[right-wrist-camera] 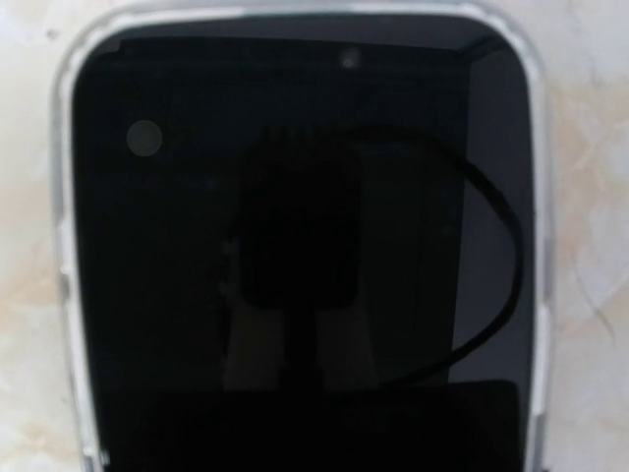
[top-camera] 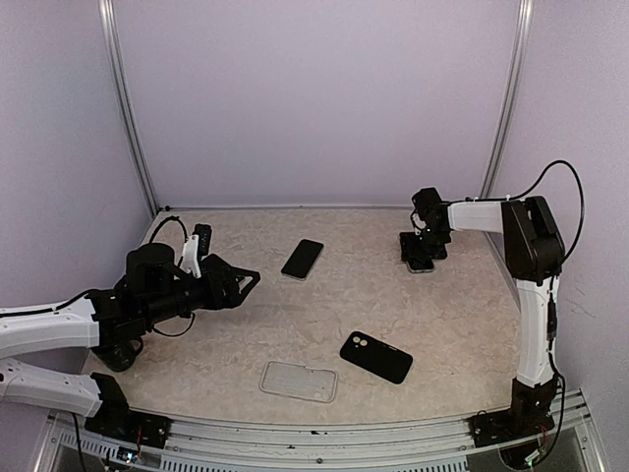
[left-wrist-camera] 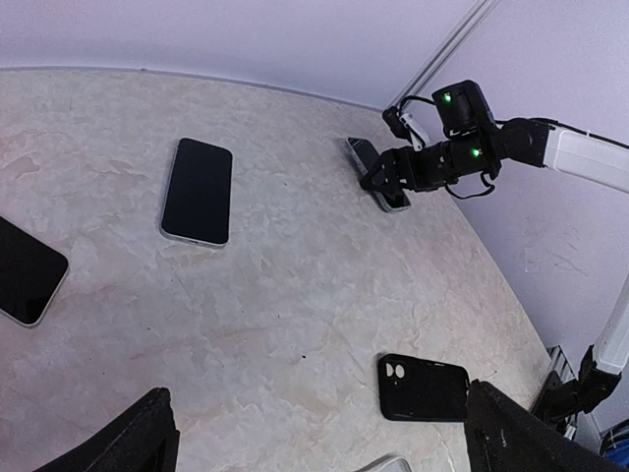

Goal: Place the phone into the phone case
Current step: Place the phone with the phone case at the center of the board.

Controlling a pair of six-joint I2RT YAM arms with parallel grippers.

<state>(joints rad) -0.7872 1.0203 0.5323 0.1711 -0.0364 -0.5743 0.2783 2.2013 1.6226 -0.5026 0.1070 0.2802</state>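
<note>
- One left pincer: wide open, empty.
- Right pincer: sits over black-screened pale-rimmed phone; grip untellable.
- Step: seemingly phone set-down; next calls for opening right pincer to release it.

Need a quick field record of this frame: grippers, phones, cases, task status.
left gripper: open, empty, on the left side, touching nothing
right gripper: down at the far-right phone; grip cannot be made out
centre phone: flat, screen up, untouched
left phone: flat, screen up, beside the left arm
black case: flat, near right, camera cutout showing
clear case: flat at the near edge, empty
task status: no phone in the clear case yet
</note>
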